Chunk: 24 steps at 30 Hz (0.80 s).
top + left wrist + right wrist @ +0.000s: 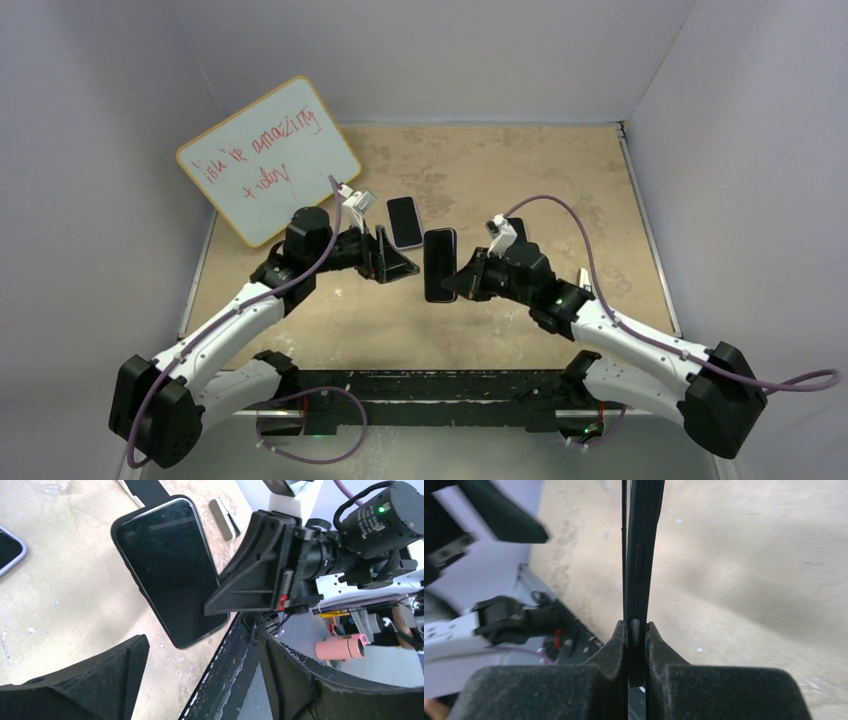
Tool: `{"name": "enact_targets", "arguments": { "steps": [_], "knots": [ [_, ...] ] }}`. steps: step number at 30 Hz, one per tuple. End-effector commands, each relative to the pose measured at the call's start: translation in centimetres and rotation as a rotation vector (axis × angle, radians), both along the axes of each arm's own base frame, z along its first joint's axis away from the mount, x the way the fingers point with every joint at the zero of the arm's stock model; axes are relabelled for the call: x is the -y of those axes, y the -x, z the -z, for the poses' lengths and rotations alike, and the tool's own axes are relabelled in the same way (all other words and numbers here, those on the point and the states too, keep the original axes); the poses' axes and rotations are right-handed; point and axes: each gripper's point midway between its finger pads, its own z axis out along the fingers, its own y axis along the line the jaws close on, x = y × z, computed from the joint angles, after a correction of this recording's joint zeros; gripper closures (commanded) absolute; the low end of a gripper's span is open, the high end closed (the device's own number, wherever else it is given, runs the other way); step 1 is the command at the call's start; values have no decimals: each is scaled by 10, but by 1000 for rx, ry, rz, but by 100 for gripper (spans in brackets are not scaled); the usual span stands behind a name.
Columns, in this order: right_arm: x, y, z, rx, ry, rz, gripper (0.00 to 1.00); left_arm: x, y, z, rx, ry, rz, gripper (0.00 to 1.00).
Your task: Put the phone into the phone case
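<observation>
A black phone [440,265] with a glossy dark face and a matte black rim, which looks like the phone case around it, is held over the middle of the table. My right gripper [455,278] is shut on its right long edge. The right wrist view shows the phone edge-on [639,555] between the right gripper's [636,626] closed jaws. My left gripper [395,256] is open and empty just left of it. In the left wrist view the phone [165,565] lies beyond my open left gripper [205,650]. A second phone [404,222] with a pale edge lies flat behind.
A whiteboard [268,160] with red writing leans at the back left. The black rail [430,385] of the table's near edge runs between the arm bases. The second phone's corner shows at the left in the left wrist view [7,550].
</observation>
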Motion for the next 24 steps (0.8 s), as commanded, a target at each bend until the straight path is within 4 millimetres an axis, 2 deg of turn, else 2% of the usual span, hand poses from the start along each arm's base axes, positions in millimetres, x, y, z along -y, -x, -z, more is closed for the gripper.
{"name": "enact_targets", "arguments": {
  "steps": [1,6,11,18,23,24],
  "knots": [
    [17,-42,-3,61,139,101,100,-15,-10,-13,123,-117,-49,14],
    [35,-79,19,-4,235,107,100,-33,-16,-7,191,-249,-85,11],
    [35,-100,37,-81,227,61,100,-44,-17,1,201,-313,-114,11],
    [19,-101,60,-193,149,-19,100,-48,-15,-4,223,-316,-127,11],
    [18,-103,77,-243,150,-10,100,-49,-14,-6,230,-313,-129,11],
    [20,-104,79,-247,157,-1,91,-49,-14,-7,231,-313,-129,11]
  ]
}}
